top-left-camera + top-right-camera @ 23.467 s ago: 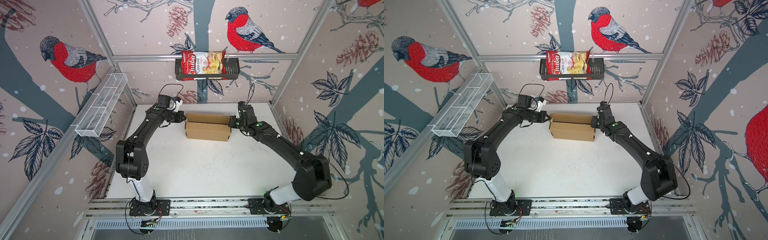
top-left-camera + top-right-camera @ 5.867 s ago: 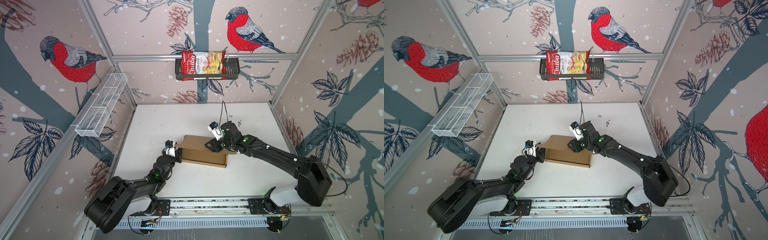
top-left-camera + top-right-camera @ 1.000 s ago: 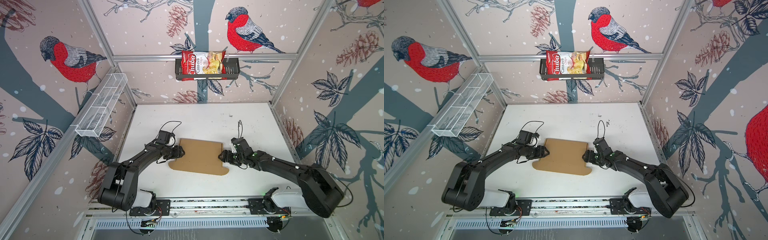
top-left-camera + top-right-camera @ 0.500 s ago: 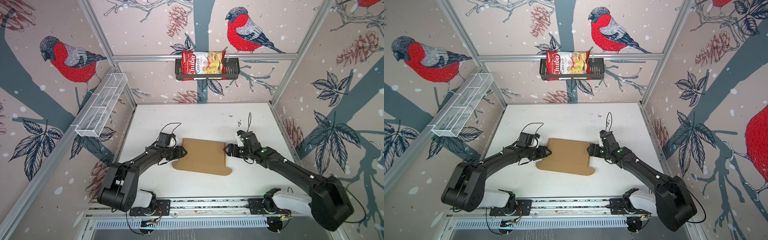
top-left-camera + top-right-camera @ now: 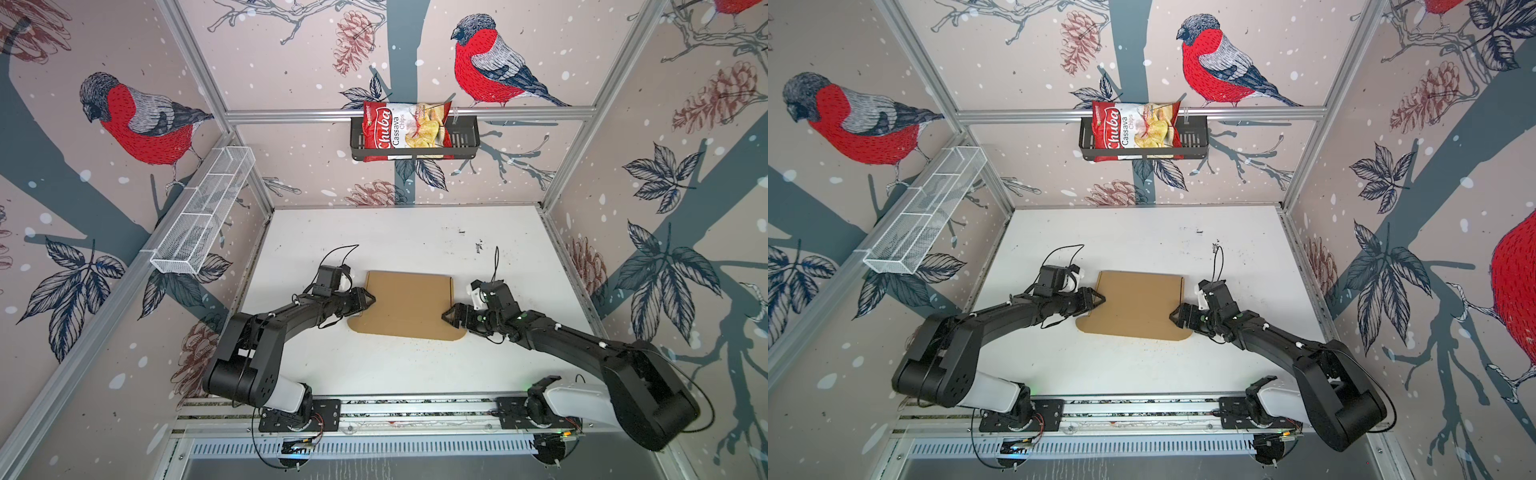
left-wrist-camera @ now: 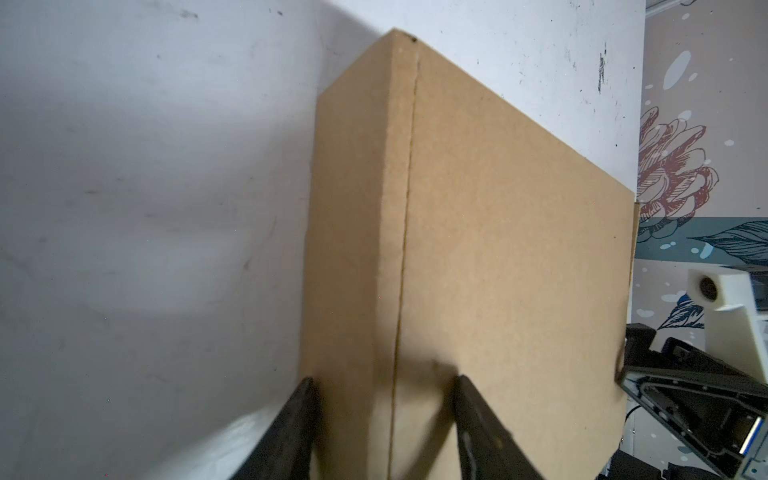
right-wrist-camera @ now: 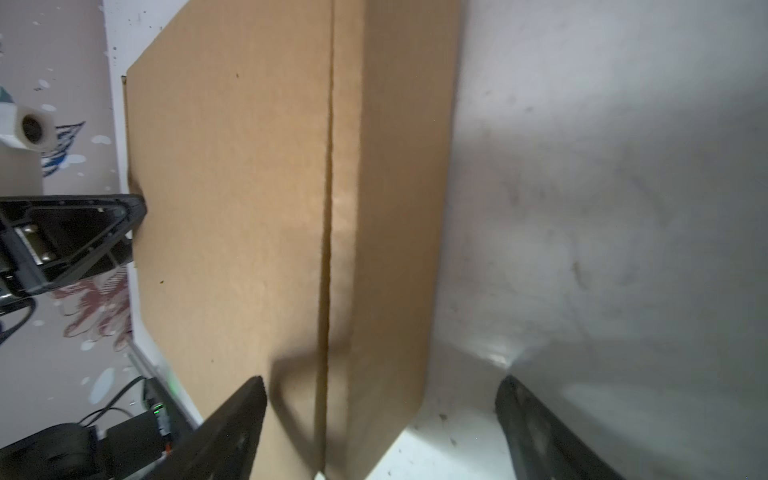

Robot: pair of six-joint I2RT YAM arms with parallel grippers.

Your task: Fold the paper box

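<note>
The paper box [image 5: 407, 303] [image 5: 1136, 303] is a closed, flat brown cardboard mailer lying in the middle of the white table in both top views. Its near edge has rounded corners. My left gripper [image 5: 370, 298] [image 5: 1100, 298] is at the box's left edge. In the left wrist view this gripper [image 6: 382, 399] is open, and the box's [image 6: 498, 249] side wall and top edge lie between its jaws. My right gripper [image 5: 446, 316] [image 5: 1173, 316] is at the right edge, near the front corner. It [image 7: 380, 399] stands wide open, with one finger above the box top [image 7: 232, 208] and one over the table.
A red chips bag [image 5: 405, 131] sits in a black basket [image 5: 465, 137] on the back wall. A white wire basket [image 5: 203, 216] hangs on the left wall. Patterned walls enclose the table [image 5: 395, 232] on three sides, and a metal rail [image 5: 415, 409] runs along the front.
My right gripper has drawn back toward the box's front right corner and opened wider. My left gripper's jaws have opened round the left edge. The box has barely moved.
</note>
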